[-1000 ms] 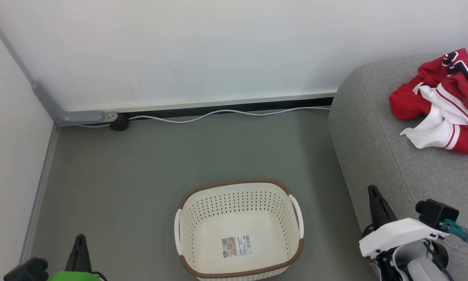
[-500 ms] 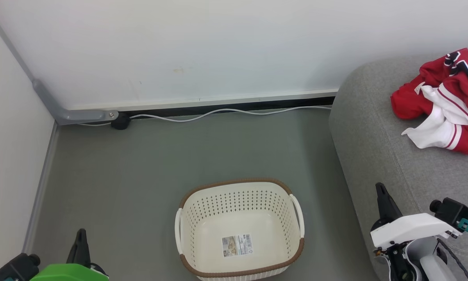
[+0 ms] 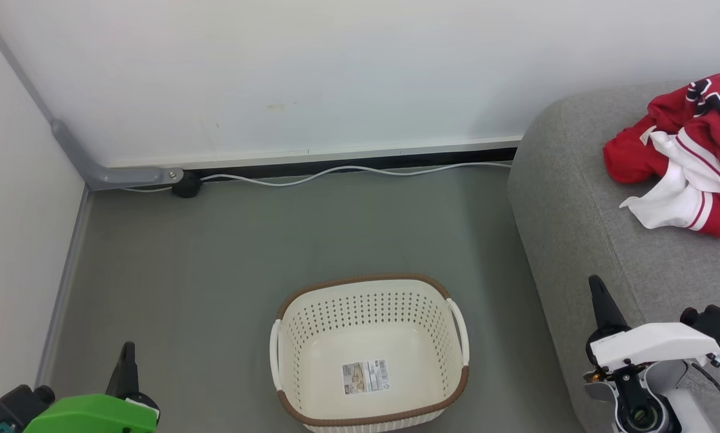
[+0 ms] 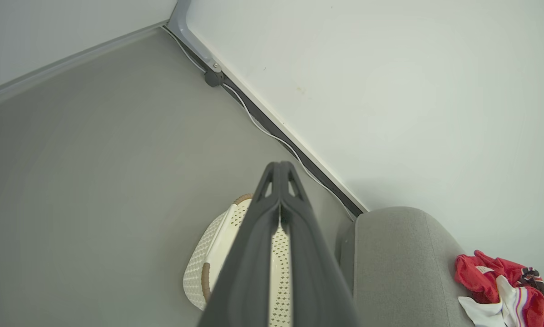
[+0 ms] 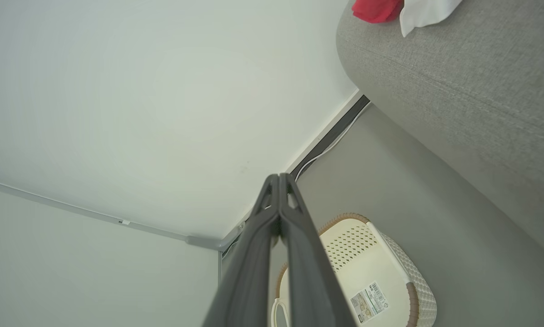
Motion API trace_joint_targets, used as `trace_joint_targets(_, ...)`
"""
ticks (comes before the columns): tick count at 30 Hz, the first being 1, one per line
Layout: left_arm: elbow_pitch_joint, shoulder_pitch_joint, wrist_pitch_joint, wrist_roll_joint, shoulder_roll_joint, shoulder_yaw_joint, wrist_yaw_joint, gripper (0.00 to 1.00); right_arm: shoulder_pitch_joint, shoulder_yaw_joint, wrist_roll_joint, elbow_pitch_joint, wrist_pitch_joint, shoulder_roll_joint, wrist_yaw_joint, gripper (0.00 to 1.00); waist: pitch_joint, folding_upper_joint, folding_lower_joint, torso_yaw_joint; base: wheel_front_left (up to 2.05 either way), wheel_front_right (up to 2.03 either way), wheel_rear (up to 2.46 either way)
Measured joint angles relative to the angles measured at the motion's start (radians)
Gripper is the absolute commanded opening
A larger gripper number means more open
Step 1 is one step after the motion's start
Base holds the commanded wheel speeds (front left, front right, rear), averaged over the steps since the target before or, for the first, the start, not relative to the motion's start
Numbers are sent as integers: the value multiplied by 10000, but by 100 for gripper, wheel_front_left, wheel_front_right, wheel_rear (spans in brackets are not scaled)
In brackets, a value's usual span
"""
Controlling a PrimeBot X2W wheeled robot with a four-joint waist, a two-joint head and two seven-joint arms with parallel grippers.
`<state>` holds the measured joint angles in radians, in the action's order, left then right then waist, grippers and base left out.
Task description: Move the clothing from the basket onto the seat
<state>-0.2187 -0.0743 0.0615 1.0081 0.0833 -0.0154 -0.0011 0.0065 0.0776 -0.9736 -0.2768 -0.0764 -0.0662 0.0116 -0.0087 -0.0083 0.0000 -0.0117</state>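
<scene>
The red and white clothing (image 3: 687, 159) lies crumpled on the grey seat (image 3: 582, 222) at the right; it also shows at the lower right of the left wrist view as clothing (image 4: 503, 288). The cream basket (image 3: 369, 352) stands on the floor with only its barcode label inside. My left gripper (image 3: 127, 355) is at the lower left, shut, holding nothing. My right gripper (image 3: 597, 288) is at the lower right over the seat's front edge, shut and holding nothing. Both wrist views show the fingers pressed together: left gripper (image 4: 280, 165), right gripper (image 5: 279, 177).
A white wall and a dark skirting run along the back, with a white cable (image 3: 348, 173) on the grey floor (image 3: 216, 252). A grey conduit (image 3: 95, 171) comes down the left corner. The floor is open left of the basket.
The right gripper has moved right and a little up along the seat's edge. The left gripper has risen slightly into the picture. The clothing and basket have not moved.
</scene>
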Motion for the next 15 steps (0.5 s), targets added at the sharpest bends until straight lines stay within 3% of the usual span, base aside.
trace_joint_targets(15, -196, 388, -535, 1776, -138, 276, -280, 0, -201, -552, -1952, -10, 497, 25, 322, 0, 34, 0, 0, 36, 0, 0, 0)
